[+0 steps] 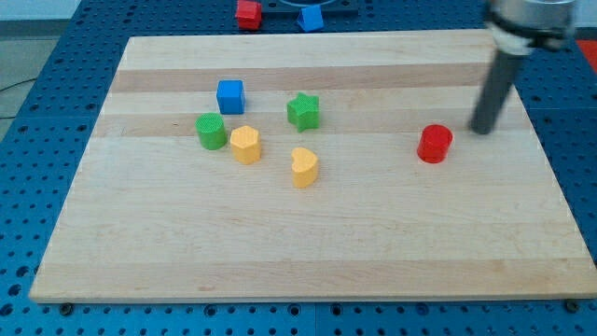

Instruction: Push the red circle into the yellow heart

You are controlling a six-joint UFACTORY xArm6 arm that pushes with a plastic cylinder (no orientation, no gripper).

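Note:
The red circle (435, 144) stands on the wooden board at the view's right of centre. The yellow heart (304, 167) stands near the board's middle, well to the view's left of the red circle. My tip (483, 131) is just to the view's right of the red circle and slightly above it, a small gap apart. The rod rises from it toward the view's top right.
A green star (303, 111) stands above the heart in the view, and a blue cube (230, 96), a green circle (211, 131) and a yellow hexagon (245, 145) cluster left of it. A red block (248, 14) and a blue block (311, 18) lie off the wooden board (308, 252) at the view's top.

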